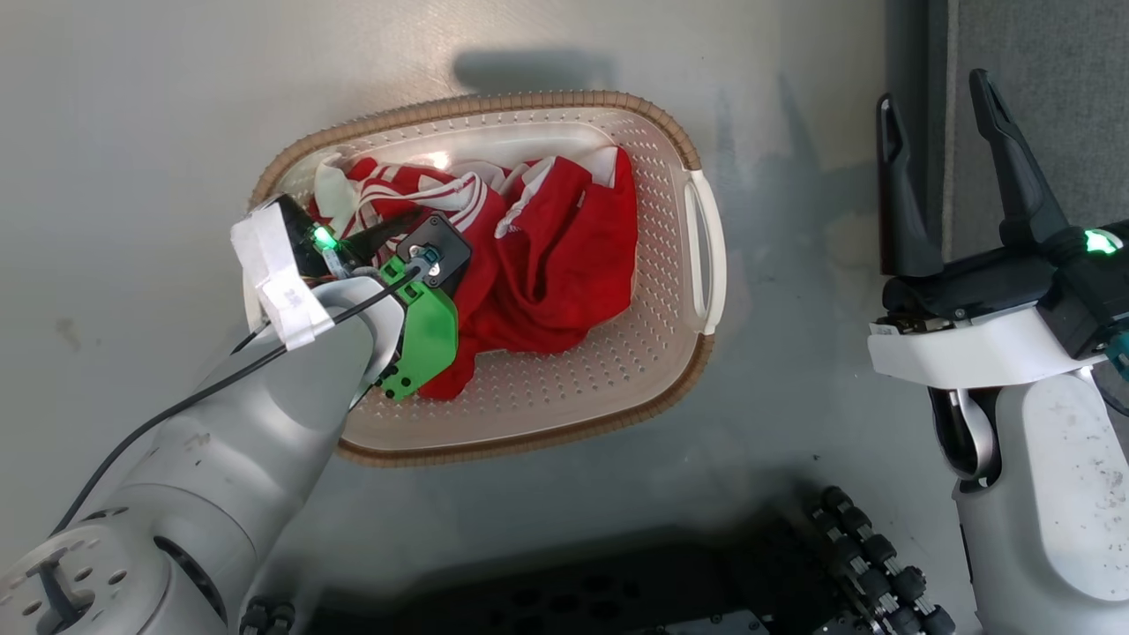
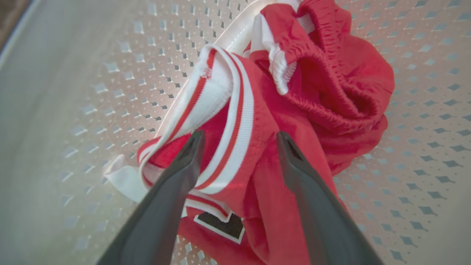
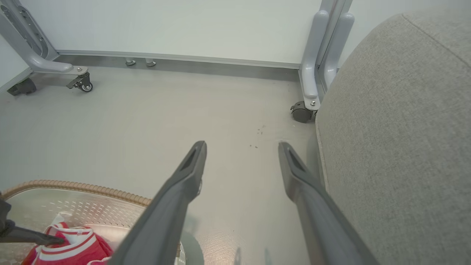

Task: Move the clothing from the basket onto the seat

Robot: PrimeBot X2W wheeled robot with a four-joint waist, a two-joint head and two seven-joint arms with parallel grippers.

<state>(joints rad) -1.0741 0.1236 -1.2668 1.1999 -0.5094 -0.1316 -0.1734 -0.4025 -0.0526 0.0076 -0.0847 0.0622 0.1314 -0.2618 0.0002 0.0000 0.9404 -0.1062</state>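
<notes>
Down on the pale grey floor (image 1: 132, 132), the basket (image 1: 653, 168) stands to the left of the seat (image 3: 397, 129), apart from it. The clothing (image 1: 547, 256) lies bunched inside the basket, red folds and white striped trim heaped across its middle and left. The left gripper (image 2: 240, 134) reaches down into the basket with its jaws wide, one to each side of a band of white-and-red trim. Nothing is clamped, and whether the tips touch the cloth cannot be told. A black patch edged in white (image 2: 224, 226) shows on the cloth nearer the wrist. The right gripper (image 1: 935, 93) hovers over the floor between basket and seat, just beside the seat's edge, jaws wide and empty. Grey frame legs on castors (image 3: 311, 73) stand by the wall beyond.
</notes>
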